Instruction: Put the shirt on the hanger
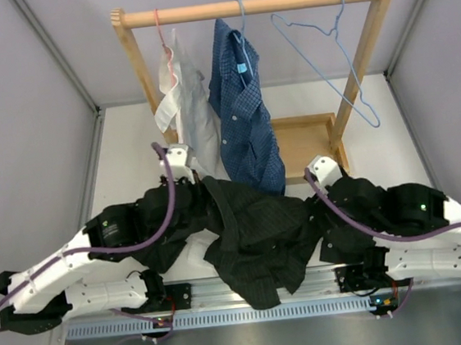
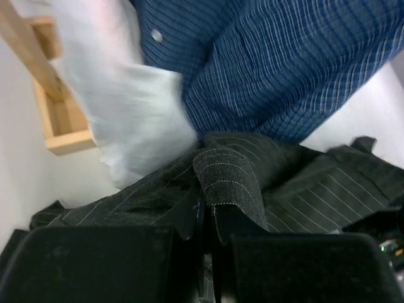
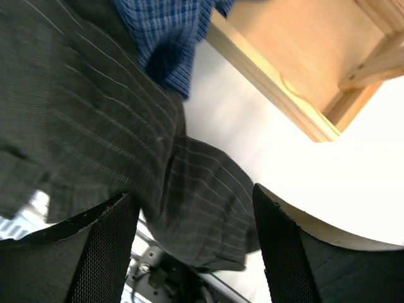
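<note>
Left gripper point(image 2: 208, 237): jaws together, clamped on a raised fold of the shirt point(image 1: 258, 239). The striped black cloth bunches up right at the fingertips and spreads away to either side of them.

Right gripper point(image 3: 192, 196): jaws well apart. A loose flap of the same black cloth hangs down between the fingers point(image 3: 104, 252) and is not pinched. It lies closer to the finger on the left of that view.

Between the two grippers the shirt hangs crumpled from the left gripper. Its lower edge drapes over the near edge by the arm bases.

Just beyond the left fingertips: the blue checked shirt point(image 1: 245, 113) hangs straight ahead, its hem reaching down to the black cloth. The white shirt point(image 1: 186, 103) hangs ahead and to the left.

Beyond the right fingertips: bare white table, then the wooden base tray point(image 1: 302, 144) ahead and to the right.

Farthest out, well apart from both grippers: the hanger point(image 1: 340, 13) hangs bare and tilted from the wooden rail point(image 1: 279, 3), to the right of the two hung shirts.
</note>
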You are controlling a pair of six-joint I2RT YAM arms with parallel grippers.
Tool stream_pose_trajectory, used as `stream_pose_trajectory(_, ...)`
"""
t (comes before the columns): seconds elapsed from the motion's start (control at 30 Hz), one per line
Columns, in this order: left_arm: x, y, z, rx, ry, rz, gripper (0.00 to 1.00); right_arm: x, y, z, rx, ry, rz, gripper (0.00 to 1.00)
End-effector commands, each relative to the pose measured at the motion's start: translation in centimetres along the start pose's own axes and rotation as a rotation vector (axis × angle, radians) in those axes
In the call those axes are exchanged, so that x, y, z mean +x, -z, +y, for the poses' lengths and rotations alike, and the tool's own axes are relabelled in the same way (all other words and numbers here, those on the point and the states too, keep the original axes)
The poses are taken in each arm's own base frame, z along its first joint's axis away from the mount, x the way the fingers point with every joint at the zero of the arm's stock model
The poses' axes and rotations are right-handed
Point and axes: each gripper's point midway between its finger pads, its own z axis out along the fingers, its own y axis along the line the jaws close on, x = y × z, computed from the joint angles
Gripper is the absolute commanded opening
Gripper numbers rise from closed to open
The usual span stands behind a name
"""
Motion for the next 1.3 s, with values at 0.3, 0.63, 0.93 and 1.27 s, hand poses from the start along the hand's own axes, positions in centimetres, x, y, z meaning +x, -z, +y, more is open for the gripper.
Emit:
stream_pose_trajectory(0.3,4.8,-2.8,-5.7,0.186,0.067,0.140,0.00,-11.7,2.0,7.4,-0.379,-0.236,-0.395,0.59)
stream_pose_trajectory(0.63,4.2,-4.1,-4.8,0.091,0.119,0.082,0.00,-13.2,-2.0,16.6,-0.458,-0.262,-0.366,0.55)
stream_pose_trajectory(0.93,3.7,-4.0,-4.7,0.091,0.140,0.060,0.00,-11.5,-5.8,14.9,-0.182,-0.246,-0.308,0.42)
stream_pose_trajectory(1.27,4.3,-3.6,-3.7,0.109,0.014,0.060,0.00,-11.9,-5.3,9.0,0.006,-0.217,-0.322,0.00)
